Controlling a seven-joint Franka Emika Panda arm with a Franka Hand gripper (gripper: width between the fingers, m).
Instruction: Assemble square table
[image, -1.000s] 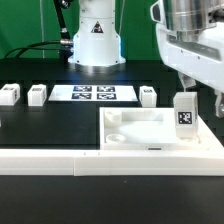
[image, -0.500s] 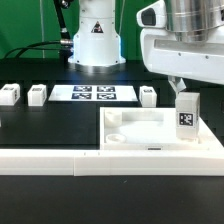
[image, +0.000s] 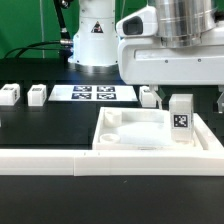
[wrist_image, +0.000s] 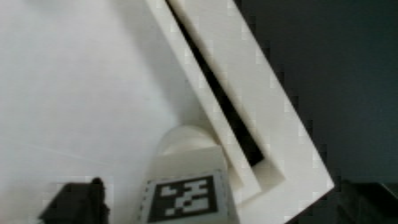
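The square table's top (image: 150, 138) lies upside down on the bench (image: 50, 125), at the exterior view's right, against the L-shaped rail (image: 60, 157) (rimmed underside up, round corner sockets showing). One leg (image: 181, 112) stands upright in its near right corner; whether it is fully seated I cannot tell. Three loose legs (image: 37, 95) sit near the marker board (image: 92, 94), so most of the job is left. The gripper (image: 190, 98) hovers over the standing leg, jaws wide apart, holding nothing.
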